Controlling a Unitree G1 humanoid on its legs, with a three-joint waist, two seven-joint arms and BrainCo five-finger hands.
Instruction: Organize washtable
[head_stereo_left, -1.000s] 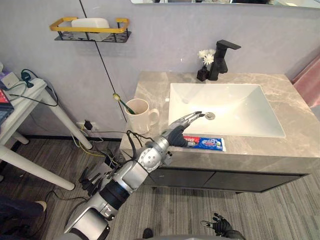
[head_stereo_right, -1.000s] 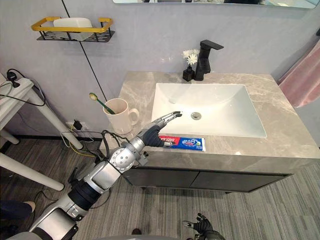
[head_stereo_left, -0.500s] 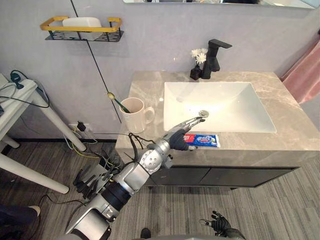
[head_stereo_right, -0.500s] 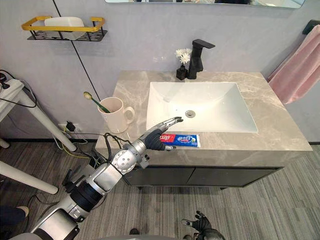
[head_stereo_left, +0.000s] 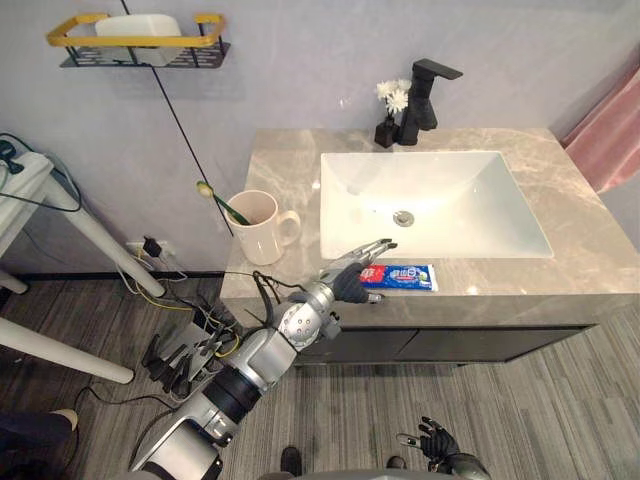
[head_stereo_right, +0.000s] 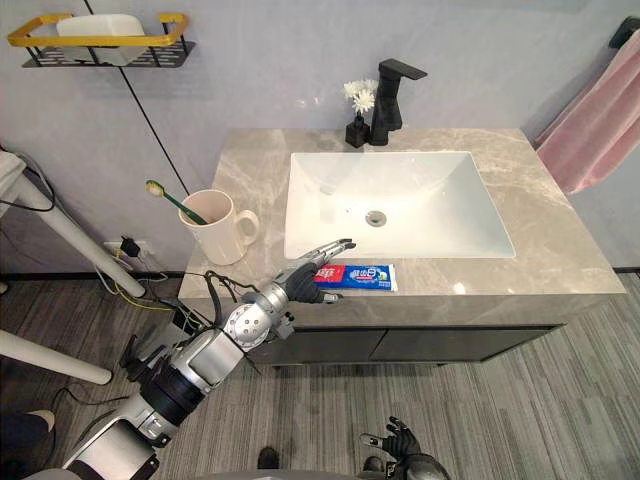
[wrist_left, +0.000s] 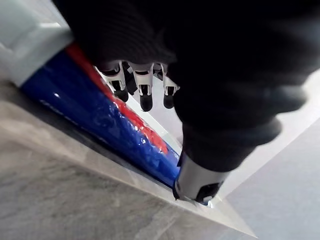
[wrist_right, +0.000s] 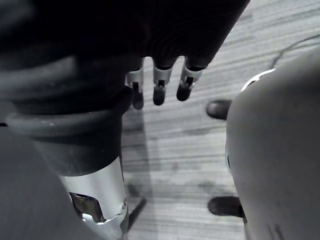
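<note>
A blue and red toothpaste tube lies on the marble countertop along the front rim of the white sink. My left hand hovers open over the tube's left end, fingers straight and pointing toward the sink. In the left wrist view the tube lies just under the fingers, with the thumb beside it. A cream mug holding a green toothbrush stands at the counter's left edge. My right hand hangs open low near the floor, its fingers relaxed.
A black faucet and a small black vase of white flowers stand behind the sink. A yellow-rimmed wall shelf holds a white soap bar. A pink towel hangs at right. A white side table stands left.
The camera has shifted, so the whole washtable sits differently in view. My left hand has come down from the sink's edge closer to the toothpaste tube's left end.
</note>
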